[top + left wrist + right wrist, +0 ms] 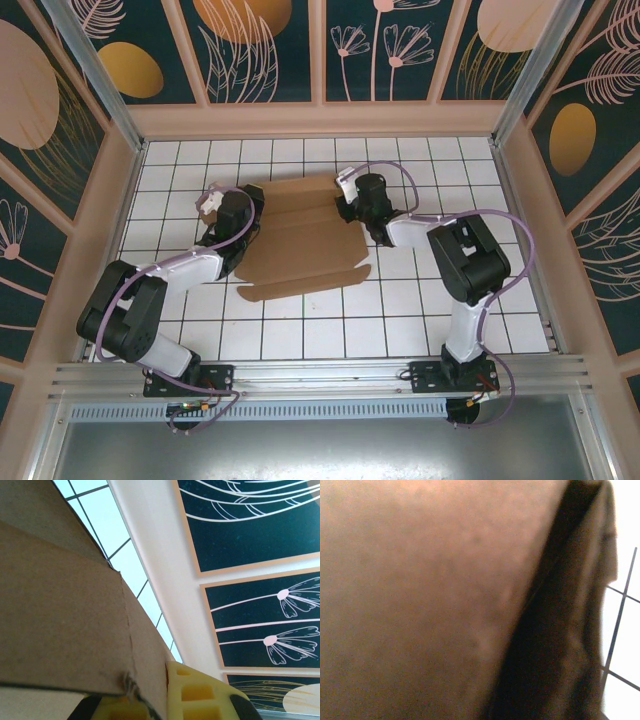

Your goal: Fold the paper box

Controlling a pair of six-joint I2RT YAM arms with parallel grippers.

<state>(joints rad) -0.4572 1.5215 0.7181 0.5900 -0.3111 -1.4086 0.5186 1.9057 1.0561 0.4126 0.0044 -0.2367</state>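
Unfolded paper box (300, 245), left fingers (197, 695) tight on its edge.

The overhead view is lit brightly and evenly and rendered sharp; only faint shadows are cast on the floor tiles (400, 310) around the paper box (300, 250). At the left wrist, tiles beyond the box are washed pale blue. At the right wrist everything is blurred, a black shadow is seen in the box's fold, and tiles right of it are blown out.
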